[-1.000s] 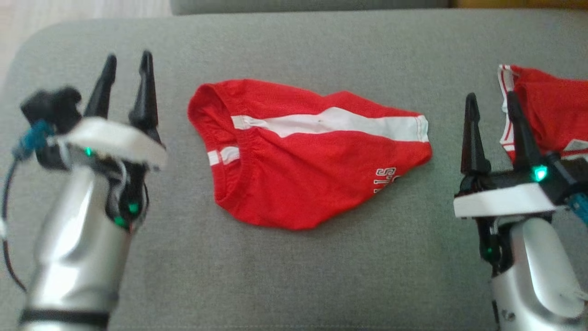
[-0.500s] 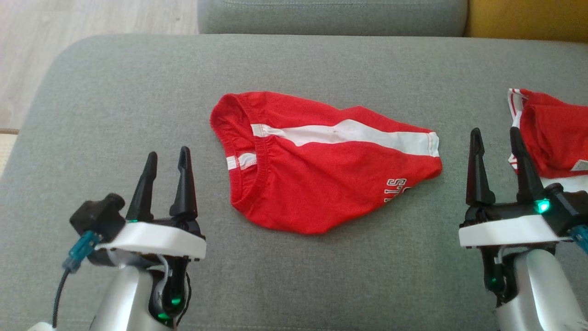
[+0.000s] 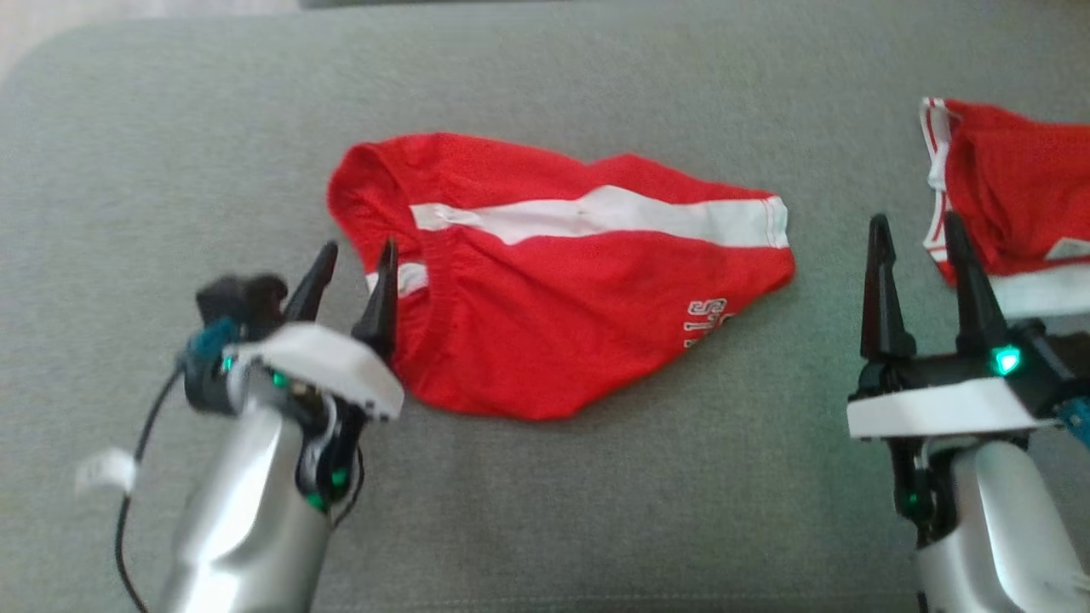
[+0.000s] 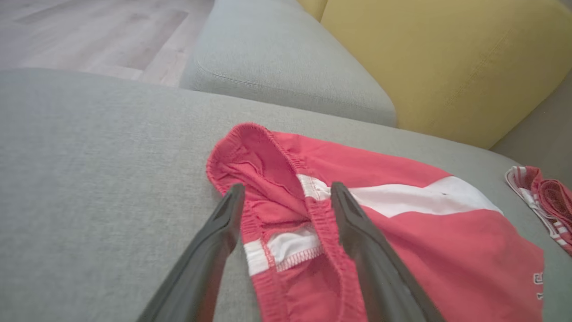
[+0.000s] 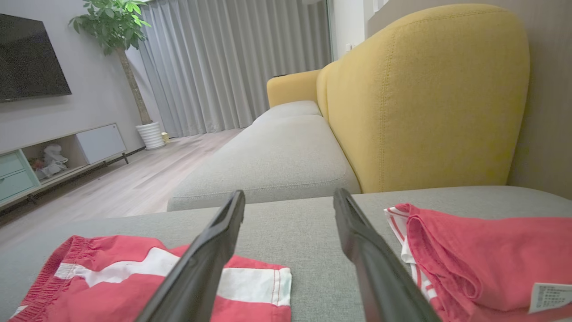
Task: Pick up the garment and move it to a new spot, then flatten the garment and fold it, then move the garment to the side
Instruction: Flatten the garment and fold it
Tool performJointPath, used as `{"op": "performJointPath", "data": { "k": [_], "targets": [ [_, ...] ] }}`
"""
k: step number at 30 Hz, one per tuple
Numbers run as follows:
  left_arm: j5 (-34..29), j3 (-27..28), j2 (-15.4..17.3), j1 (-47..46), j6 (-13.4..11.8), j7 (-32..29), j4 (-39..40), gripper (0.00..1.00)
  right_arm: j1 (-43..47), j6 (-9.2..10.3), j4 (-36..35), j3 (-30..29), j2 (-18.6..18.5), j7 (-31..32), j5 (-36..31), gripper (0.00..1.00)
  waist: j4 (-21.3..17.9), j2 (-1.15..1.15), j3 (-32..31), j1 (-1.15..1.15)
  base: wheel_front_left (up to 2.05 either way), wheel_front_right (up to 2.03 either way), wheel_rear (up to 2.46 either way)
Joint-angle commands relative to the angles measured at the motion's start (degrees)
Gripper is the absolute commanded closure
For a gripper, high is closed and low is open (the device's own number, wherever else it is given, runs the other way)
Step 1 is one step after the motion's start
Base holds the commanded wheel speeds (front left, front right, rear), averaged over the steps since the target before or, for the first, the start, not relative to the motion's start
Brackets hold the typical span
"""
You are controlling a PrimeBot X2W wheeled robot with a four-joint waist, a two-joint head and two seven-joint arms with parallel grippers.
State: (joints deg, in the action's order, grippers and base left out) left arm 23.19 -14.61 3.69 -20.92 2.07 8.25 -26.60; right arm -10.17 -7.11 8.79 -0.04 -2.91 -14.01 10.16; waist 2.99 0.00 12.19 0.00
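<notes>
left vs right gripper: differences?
The left gripper is at the red shorts, fingers either side of the waistband; the right gripper is over bare grey cushion between the shorts and a second red garment. In the head view the left gripper tilts; the right gripper stands straight. Both open, empty.

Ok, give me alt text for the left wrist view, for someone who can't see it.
The open left pincer frames the elastic waistband of red shorts with a white side stripe, lying on a grey fabric sofa cushion.
</notes>
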Motion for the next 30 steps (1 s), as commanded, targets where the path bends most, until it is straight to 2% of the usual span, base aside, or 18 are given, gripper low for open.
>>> {"op": "performJointPath", "data": {
  "k": [1,11,17,18,19,30],
  "targets": [
    [-0.4,1.1,1.4,-3.9,0.5,-0.6,0.1,0.0,-2.6,-0.37,-2.1,1.5,0.0,0.2,0.0,0.0,-1.9,0.0,2.1,0.0,0.0,0.0,0.0],
    [0.2,0.5,2.6,-12.7,2.2,-2.8,-9.8,0.0,-4.2,-0.37,-0.9,1.9,0.0,-0.6,0.8,0.0,-5.1,0.0,5.3,0.0,0.0,0.0,0.0],
    [0.4,0.6,3.0,-14.9,2.3,-1.8,-13.3,0.0,-4.7,-0.37,-0.6,1.8,0.0,-0.8,1.2,0.0,-6.0,0.0,5.7,0.0,0.0,0.0,0.0],
    [0.6,0.6,2.9,-15.1,2.4,-1.6,-13.6,0.53,-4.7,-0.37,-0.5,1.7,0.0,-0.8,1.2,0.0,-6.0,0.0,5.8,0.0,0.0,0.0,0.0],
    [0.7,0.5,2.9,-15.3,2.5,-1.5,-14.0,0.98,-4.7,-0.37,-0.4,1.6,0.0,-0.9,1.2,0.0,-6.0,0.0,5.8,0.0,0.0,0.0,0.0],
    [1.6,-0.2,2.2,-15.5,3.1,2.0,-12.9,1.0,-5.5,-0.37,1.6,1.3,0.0,-0.8,0.9,0.0,-3.6,0.0,4.6,0.0,0.0,0.0,0.0]
  ]
}}
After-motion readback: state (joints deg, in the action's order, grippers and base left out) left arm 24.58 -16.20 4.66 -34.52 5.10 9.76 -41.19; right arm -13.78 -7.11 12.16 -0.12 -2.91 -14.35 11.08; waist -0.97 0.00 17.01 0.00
